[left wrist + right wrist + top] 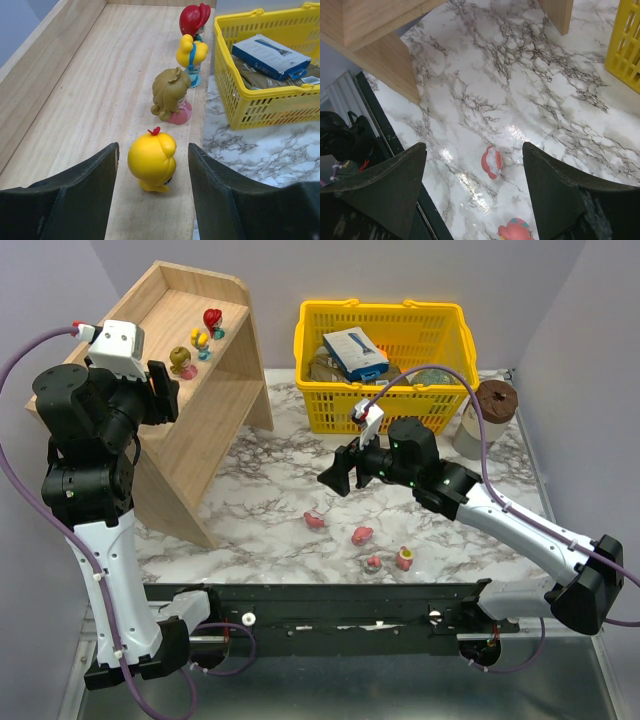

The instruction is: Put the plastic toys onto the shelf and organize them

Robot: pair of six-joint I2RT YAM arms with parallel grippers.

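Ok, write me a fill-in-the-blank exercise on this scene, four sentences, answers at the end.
1. The left gripper is open around a ____ figurine on the shelf.
2. The far-end figurine in that row has ____ hair.
3. A ____ box lies in the yellow basket.
4. ____ toys are on the marble table.
Missing words: yellow; red; blue; four.
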